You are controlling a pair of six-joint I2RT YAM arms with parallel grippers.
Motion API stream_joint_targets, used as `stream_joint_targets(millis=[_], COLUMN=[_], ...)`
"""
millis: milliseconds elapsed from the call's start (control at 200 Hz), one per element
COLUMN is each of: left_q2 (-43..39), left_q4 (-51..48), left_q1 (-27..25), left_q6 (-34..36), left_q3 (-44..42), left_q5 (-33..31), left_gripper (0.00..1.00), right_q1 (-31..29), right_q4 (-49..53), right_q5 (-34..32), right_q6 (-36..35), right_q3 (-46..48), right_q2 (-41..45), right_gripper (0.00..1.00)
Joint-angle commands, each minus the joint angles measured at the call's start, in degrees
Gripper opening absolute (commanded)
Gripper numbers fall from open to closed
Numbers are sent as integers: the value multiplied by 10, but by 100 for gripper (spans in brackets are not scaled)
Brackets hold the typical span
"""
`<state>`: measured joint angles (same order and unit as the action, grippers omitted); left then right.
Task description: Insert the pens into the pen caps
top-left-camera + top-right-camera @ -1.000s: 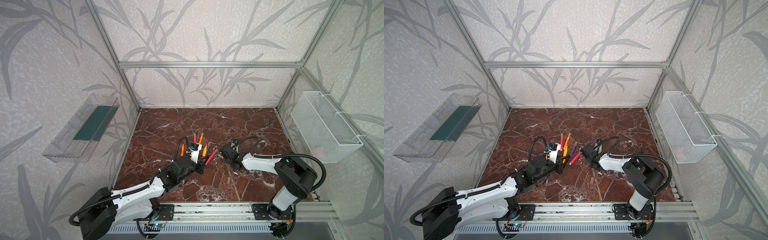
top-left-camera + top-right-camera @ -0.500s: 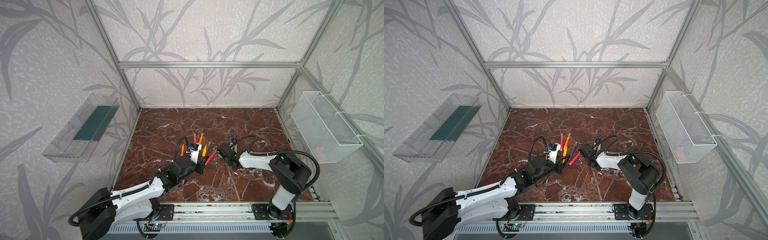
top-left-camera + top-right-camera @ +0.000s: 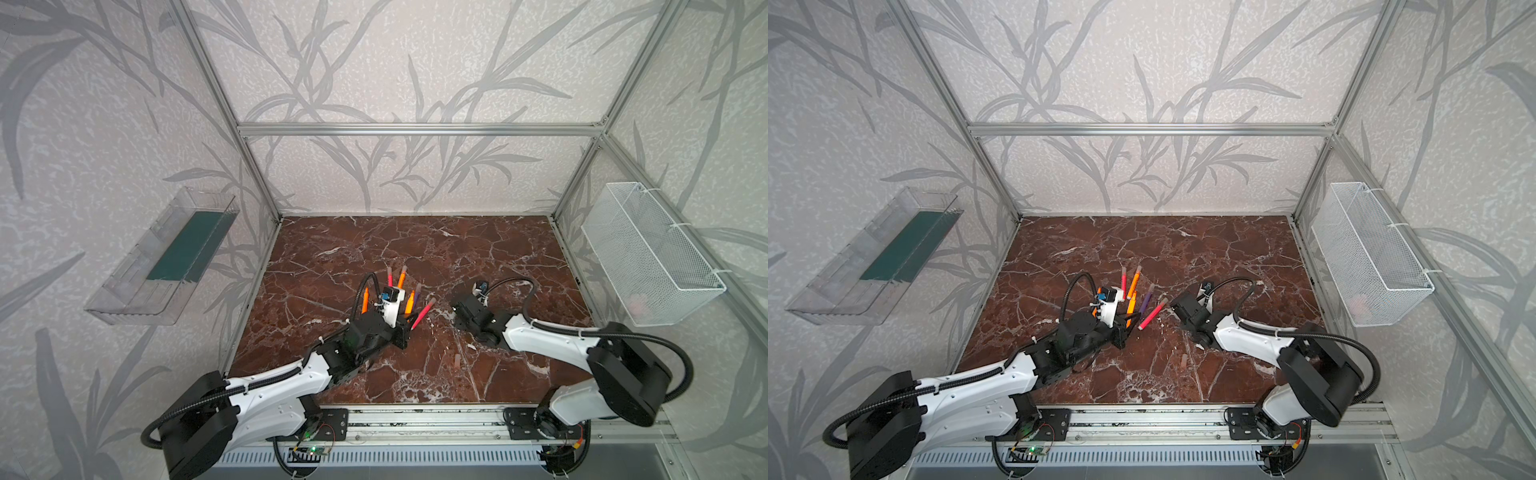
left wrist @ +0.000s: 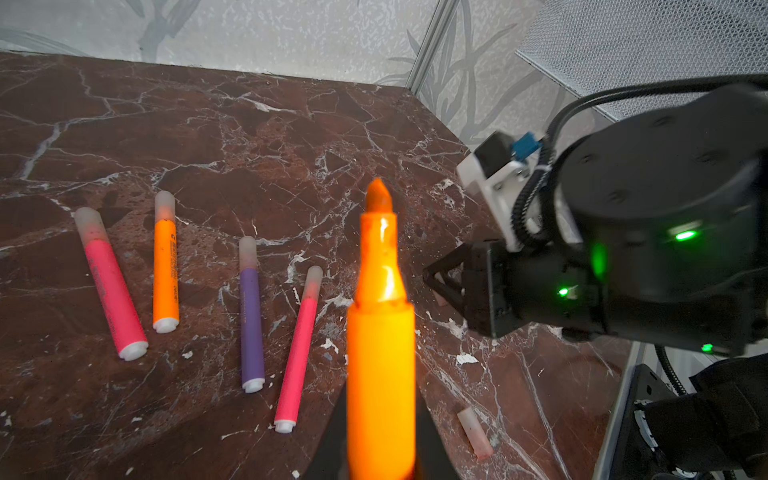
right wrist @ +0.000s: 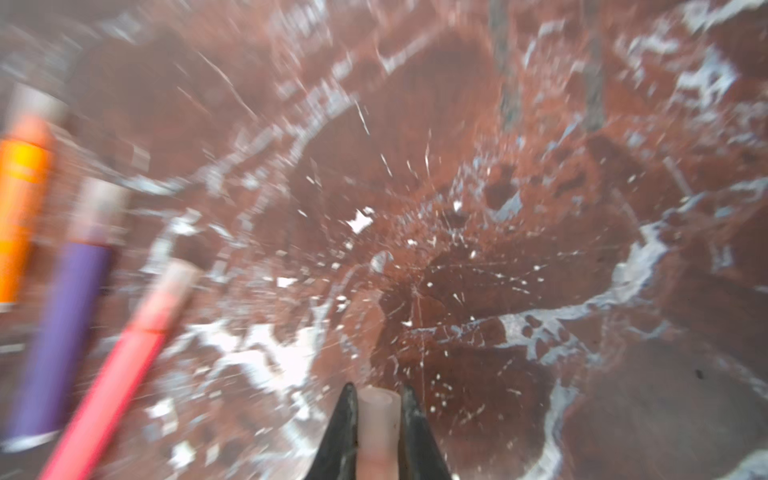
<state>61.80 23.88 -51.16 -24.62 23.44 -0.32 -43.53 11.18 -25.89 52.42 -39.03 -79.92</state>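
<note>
Marbled table: left gripper clamps an uncapped orange pen, its tip near the right gripper pinching a pen cap; next, cap mouth must align with tip.

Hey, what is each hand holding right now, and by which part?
Left hand grips the uncapped orange pen by its barrel, tip free. Right hand pinches a pen cap by its sides, open end pointing out.
</note>
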Motion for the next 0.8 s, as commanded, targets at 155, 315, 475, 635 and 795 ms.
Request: stream_joint_targets(millis=[155,315,475,635,795], left_q2=[18,37,62,95,129], left_q4=[15,29,64,73,103], left_q1=[-2,-6,-24,-42,-52], left_q6=[-40,-60,-68,-65,-73], left_q3=[26,41,44,65,77], left_q5=[65,100,109,105,111], left_gripper=[0,0,0,0,0], right_q1=[2,2,2,2,2], right_q4=[-18,-93,-170,-254,-293], right_q5=[35,89,139,160,193], right_q6=[-11,-20,-17,-1,11], right_q3=[40,55,72,94,96], right_q2=[200,261,291,289,271], right_gripper=[0,0,0,0,0])
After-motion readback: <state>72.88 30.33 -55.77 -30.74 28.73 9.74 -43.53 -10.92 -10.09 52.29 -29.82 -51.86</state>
